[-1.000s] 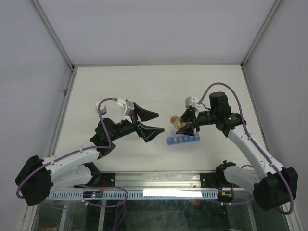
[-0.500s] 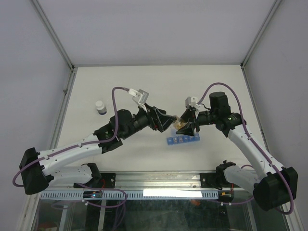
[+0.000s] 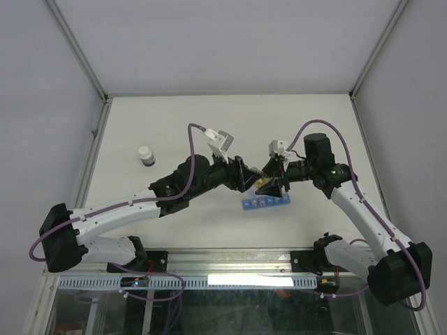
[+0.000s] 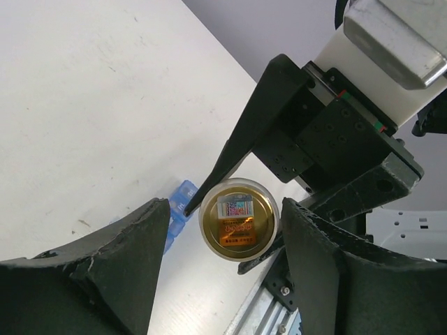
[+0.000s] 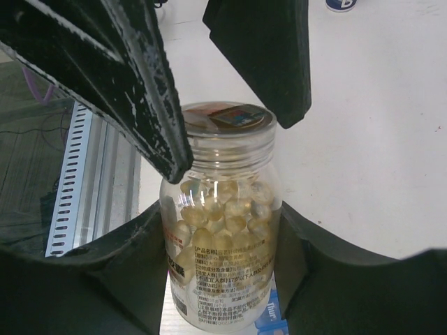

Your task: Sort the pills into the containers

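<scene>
**Two arms meet at one pill bottle above the blue strip**

A plain white table (image 3: pixel 209 118) fills the floor of a boxed enclosure. Pale grey walls (image 3: pixel 223 42) rise on three sides, joined by slanting aluminium posts (image 3: pixel 77 49). Along the near edge runs a metal rail (image 3: pixel 230 262), with the arm bases and purple cables behind it.

Well to the left stands a small white-capped vial (image 3: pixel 146 155), apart from everything else.

The blue pill-organiser strip (image 3: pixel 264 203) lies flat on the table toward the near edge, directly under the meeting grippers. Both wrist views show only a corner of it, the rest hidden by the bottle and the fingers.

The right gripper (image 3: pixel 271 178) clamps a clear bottle (image 5: pixel 222 223) of yellowish capsules by its sides and holds it above the strip. Its labelled lid points at the left arm.

The left gripper (image 3: pixel 248 179) brackets that lid with jaws apart. The left wrist view shows table between one finger (image 4: pixel 112 258) and the lid, while the other finger sits just beside it; contact there cannot be told.
</scene>
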Robot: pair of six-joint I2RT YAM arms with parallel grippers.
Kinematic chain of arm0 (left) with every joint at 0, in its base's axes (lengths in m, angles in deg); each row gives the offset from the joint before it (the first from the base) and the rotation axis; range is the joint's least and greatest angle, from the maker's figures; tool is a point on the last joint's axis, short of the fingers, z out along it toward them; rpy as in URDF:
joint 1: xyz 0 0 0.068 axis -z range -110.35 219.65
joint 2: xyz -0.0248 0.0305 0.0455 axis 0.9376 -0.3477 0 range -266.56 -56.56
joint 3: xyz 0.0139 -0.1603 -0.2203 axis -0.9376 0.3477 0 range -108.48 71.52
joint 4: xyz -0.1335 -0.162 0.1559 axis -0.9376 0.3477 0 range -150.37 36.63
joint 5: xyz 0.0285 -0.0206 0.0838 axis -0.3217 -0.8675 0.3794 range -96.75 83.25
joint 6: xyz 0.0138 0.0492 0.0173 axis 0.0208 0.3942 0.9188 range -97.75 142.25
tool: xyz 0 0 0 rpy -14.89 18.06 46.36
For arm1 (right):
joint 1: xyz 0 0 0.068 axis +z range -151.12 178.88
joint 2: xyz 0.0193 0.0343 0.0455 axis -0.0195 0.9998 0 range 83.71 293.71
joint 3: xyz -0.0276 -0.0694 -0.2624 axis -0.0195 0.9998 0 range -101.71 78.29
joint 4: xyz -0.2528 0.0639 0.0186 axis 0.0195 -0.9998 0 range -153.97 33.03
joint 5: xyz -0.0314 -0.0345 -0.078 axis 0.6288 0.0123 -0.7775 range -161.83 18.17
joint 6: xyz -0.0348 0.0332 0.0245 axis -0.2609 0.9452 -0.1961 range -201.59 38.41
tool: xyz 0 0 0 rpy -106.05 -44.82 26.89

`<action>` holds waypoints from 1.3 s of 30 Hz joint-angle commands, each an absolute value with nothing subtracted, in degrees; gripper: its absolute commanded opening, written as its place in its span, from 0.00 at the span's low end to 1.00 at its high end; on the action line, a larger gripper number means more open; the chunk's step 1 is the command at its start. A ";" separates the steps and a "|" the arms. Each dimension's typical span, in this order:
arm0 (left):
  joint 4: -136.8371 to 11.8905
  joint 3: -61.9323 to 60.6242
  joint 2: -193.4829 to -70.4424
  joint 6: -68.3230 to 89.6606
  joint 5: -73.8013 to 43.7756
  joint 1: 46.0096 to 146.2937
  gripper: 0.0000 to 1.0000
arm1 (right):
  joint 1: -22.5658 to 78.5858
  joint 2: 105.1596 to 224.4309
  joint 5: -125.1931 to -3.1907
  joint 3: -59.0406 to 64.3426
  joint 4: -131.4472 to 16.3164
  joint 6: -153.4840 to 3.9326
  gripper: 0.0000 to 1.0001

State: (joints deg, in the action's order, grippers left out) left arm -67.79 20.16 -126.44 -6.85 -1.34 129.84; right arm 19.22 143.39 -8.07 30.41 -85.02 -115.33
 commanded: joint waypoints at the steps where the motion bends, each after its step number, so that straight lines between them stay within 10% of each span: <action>1: -68.43 17.27 -126.40 -5.39 -3.19 130.47 0.60 | 18.92 143.09 -6.53 28.28 -81.98 -115.43 0.00; 14: -72.19 19.77 -127.31 1.07 -14.39 130.32 0.06 | 18.93 142.82 -6.43 28.20 -82.11 -115.43 0.00; 26: -76.14 25.66 -129.44 43.31 -49.98 127.77 0.09 | 18.85 142.36 -5.66 28.21 -82.04 -115.25 0.00; 30: -82.16 24.16 -130.74 36.36 -52.74 122.35 0.29 | 18.66 142.16 -5.61 28.28 -82.02 -115.25 0.00; 36: -98.77 33.28 -125.22 24.43 -38.17 121.95 0.96 | 18.70 142.16 -5.44 28.24 -82.27 -115.59 0.00; 39: -103.14 36.76 -121.81 17.24 -31.26 121.95 0.99 | 18.67 142.19 -5.39 28.26 -82.28 -115.69 0.00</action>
